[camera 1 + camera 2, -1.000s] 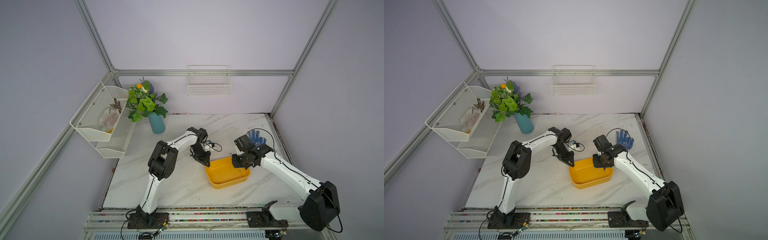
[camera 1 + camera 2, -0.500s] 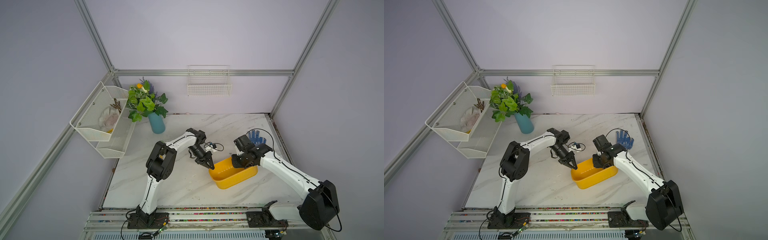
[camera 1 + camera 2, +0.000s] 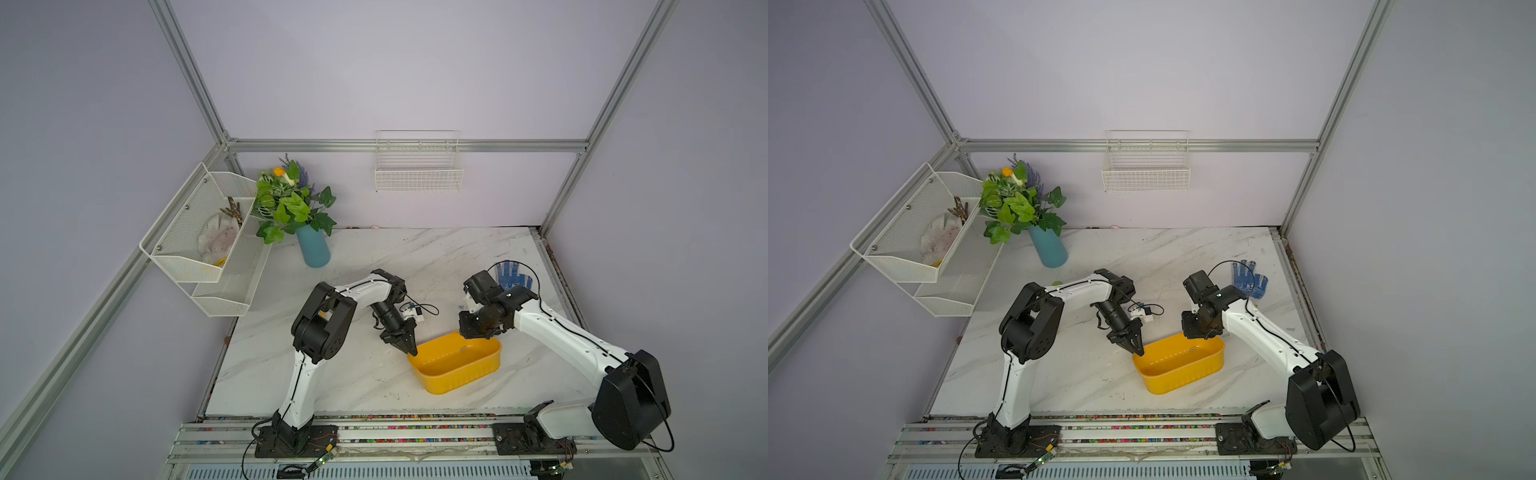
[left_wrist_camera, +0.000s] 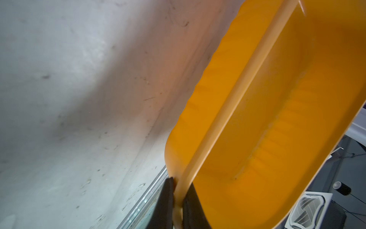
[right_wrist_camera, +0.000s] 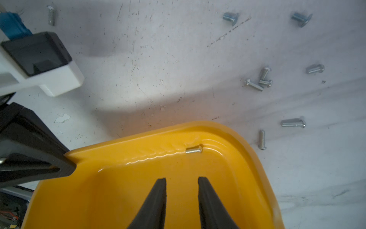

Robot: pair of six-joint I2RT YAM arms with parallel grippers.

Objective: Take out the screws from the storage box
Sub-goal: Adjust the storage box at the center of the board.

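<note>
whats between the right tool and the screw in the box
Just bare storage box floor, seen in the right wrist view, between right tool and screw.

No text, label, brand, number or sign readable in any view, a pale patch on the blue glove (image 3: 1249, 281) lying on the counter (image 3: 1142, 257), too small and blurred to make out

Both top views hang high over the near edge, tilted down toward the far wall, wide enough to take in the whole white marble-patterned tabletop (image 3: 374, 257). The left wrist camera sits tight against the rim of the shallow yellow-orange plastic tub (image 4: 277, 119), facing along the left gripper (image 4: 179, 190). The right wrist camera looks down past the right gripper (image 5: 181, 179) into the same tub, which all four views share.
</note>
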